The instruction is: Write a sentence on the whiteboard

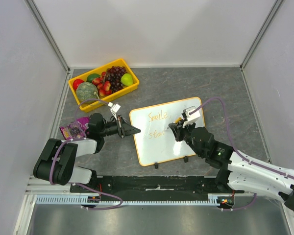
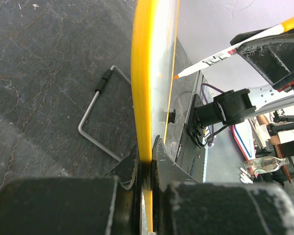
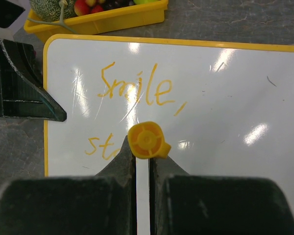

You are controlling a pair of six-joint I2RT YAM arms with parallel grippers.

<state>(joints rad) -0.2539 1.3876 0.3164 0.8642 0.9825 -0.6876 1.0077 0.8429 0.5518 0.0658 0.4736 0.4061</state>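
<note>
The whiteboard (image 1: 171, 142) stands propped up at a tilt mid-table, white with an orange-yellow rim (image 2: 142, 88). Orange writing on it reads "Smile," (image 3: 137, 88) with "sta" (image 3: 99, 146) begun on a second line; it also shows in the top view (image 1: 157, 116). My left gripper (image 1: 133, 130) is shut on the board's left rim, seen edge-on in the left wrist view (image 2: 148, 161). My right gripper (image 1: 178, 128) is shut on an orange marker (image 3: 147, 140), seen from its yellow back end, held nearly level at the second line. In the left wrist view the marker (image 2: 220, 56) has its tip at the board.
A yellow fruit crate (image 1: 104, 84) with grapes, apples and a melon stands at the back left. A purple snack packet (image 1: 72, 130) lies beside the left arm. A bent metal board stand (image 2: 95, 115) lies on the grey table. White walls enclose three sides.
</note>
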